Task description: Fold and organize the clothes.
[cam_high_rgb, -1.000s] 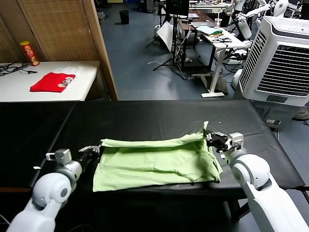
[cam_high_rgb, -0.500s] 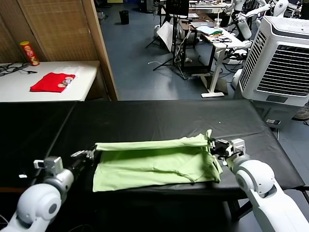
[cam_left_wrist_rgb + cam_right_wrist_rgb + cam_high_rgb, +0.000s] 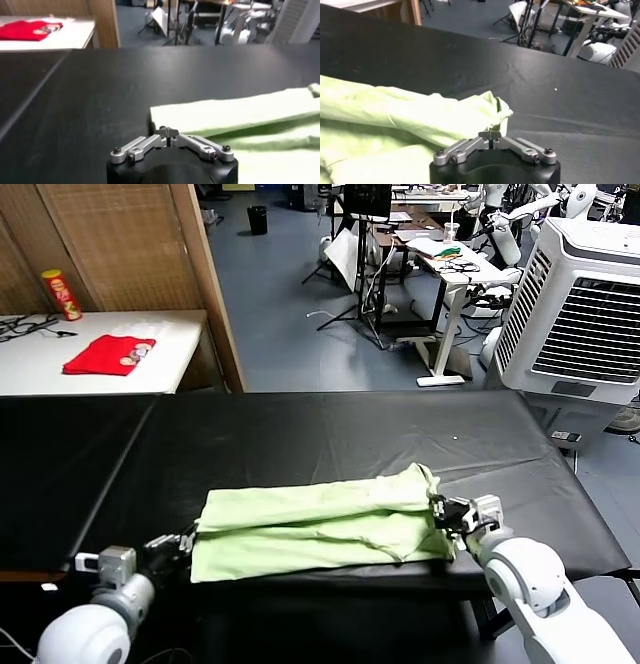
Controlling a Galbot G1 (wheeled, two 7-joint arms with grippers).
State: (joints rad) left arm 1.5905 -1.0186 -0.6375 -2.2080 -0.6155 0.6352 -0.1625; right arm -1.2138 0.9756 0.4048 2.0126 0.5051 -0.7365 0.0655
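The pale green T-shirt (image 3: 320,529) lies as a long folded band across the front of the black table (image 3: 330,429), its far edge brought over the near part. At the band's left end, my left gripper (image 3: 188,538) is low by the table's front edge. Seen from the left wrist, it (image 3: 167,131) is shut, its tips pinching the T-shirt's (image 3: 240,112) corner edge. My right gripper (image 3: 441,511) is at the band's right end. From the right wrist it (image 3: 490,134) is shut on a bunched corner of the T-shirt (image 3: 395,115).
A red folded garment (image 3: 108,353) and a snack can (image 3: 62,294) sit on a white side table (image 3: 175,349) at the back left, next to a wooden screen (image 3: 130,244). A large air cooler (image 3: 585,309) stands at the back right. The black table's top is under both grippers.
Both grippers have come toward the table's front edge and lower, drawing the raised far edge of the T-shirt over the near part. The band now lies flatter and narrower.
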